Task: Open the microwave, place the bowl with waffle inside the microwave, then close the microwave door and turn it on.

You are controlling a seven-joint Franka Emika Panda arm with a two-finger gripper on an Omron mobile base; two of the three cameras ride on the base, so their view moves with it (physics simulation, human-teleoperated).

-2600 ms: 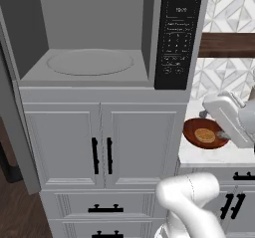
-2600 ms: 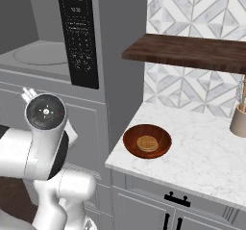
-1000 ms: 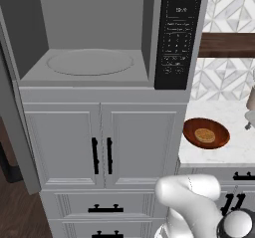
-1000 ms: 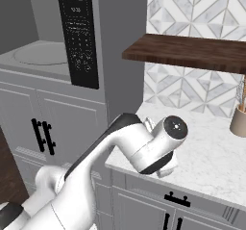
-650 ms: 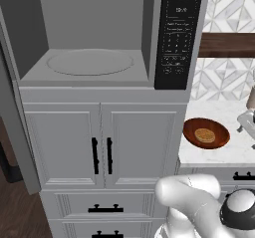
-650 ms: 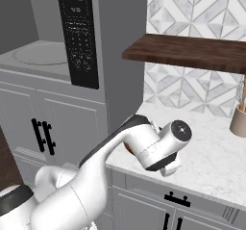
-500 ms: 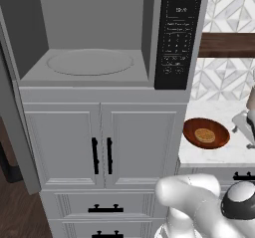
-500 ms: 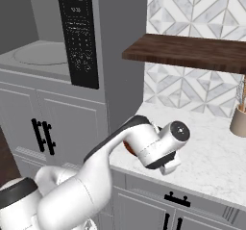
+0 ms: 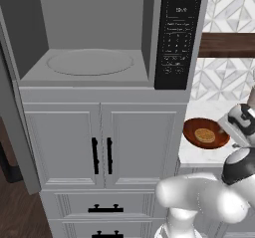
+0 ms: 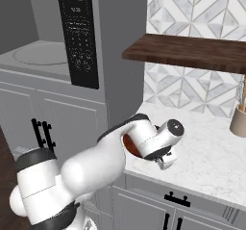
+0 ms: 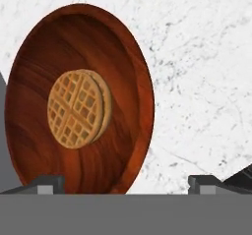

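The microwave (image 9: 99,38) stands open, its grey cavity and round turntable (image 9: 89,62) bare, the black keypad (image 9: 177,38) on its right. The microwave door (image 9: 17,132) is swung out at the far left. The reddish-brown bowl (image 11: 78,101) sits on the marble counter with the golden waffle (image 11: 76,108) in its middle; the bowl (image 9: 205,134) lies right of the cabinet. My gripper (image 11: 128,185) is open, hovering at the bowl's near rim, with that rim between the two fingertips (image 11: 44,182). My hand largely hides the bowl (image 10: 129,145) in the right base view.
Grey cabinet doors (image 9: 99,152) with short black handles sit under the microwave. A dark wooden shelf (image 10: 192,51) hangs above the marble counter (image 10: 206,152). A tan utensil holder (image 10: 238,121) stands at the back right of the counter.
The arm has swung from in front of the cabinets over to the counter, and the hand has come down to the bowl's rim. Bowl and microwave have not moved.
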